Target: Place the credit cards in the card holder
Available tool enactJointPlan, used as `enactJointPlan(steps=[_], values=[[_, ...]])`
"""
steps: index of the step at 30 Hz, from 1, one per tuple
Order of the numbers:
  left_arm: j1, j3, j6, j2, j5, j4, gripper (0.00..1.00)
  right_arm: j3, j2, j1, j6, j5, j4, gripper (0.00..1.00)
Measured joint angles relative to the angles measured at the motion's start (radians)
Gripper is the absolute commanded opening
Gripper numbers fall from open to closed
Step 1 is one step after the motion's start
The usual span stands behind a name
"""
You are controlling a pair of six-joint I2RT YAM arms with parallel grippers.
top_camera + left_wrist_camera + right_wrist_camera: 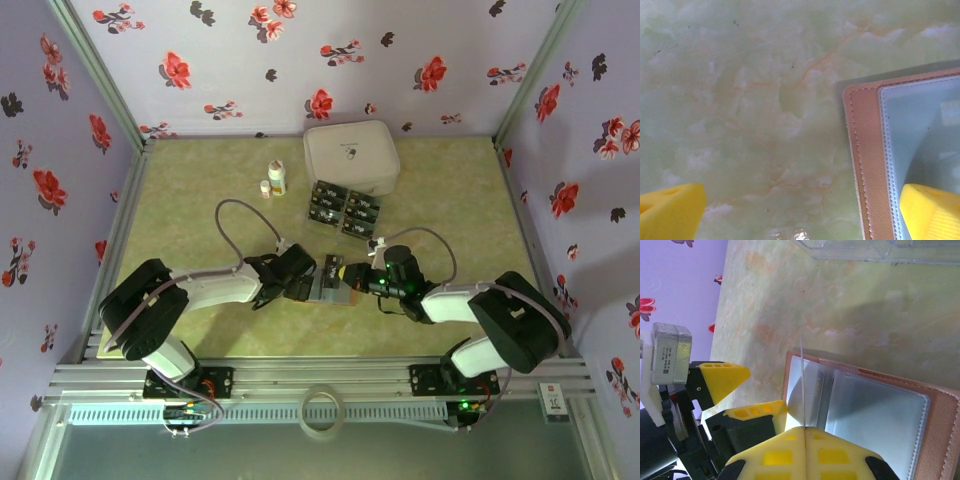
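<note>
The left fingers (pixel 932 212) were spread wide, one tip over the open card holder (pixel 866 165), which lay flat on the worktop (pixel 740 100). The right fingers (pixel 835 457), pressed together, pinched one credit card (pixel 802 385) edge-on above the holder's pockets. If it came in tilted, the thin card could miss the slot, buckle, or shove the holder aside.

A: What's the card holder (pixel 863 160) made of?
B: A matt, stitched, leather-look cover with clear glossy plastic pockets (pixel 875 412).
A: And the table (pixel 740 110)?
B: Smooth, marble-patterned, with a faint sheen.
A: The fingers (pixel 785 440)?
B: Matt yellow plastic.
</note>
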Motion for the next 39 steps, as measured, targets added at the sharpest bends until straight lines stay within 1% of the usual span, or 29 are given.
enactJointPlan(steps=[39], values=[[-0.002,-0.014,-0.016,-0.006,-0.003,0.016,1.00,-0.044,0.124,0.024,0.077,0.001,0.195,0.00]])
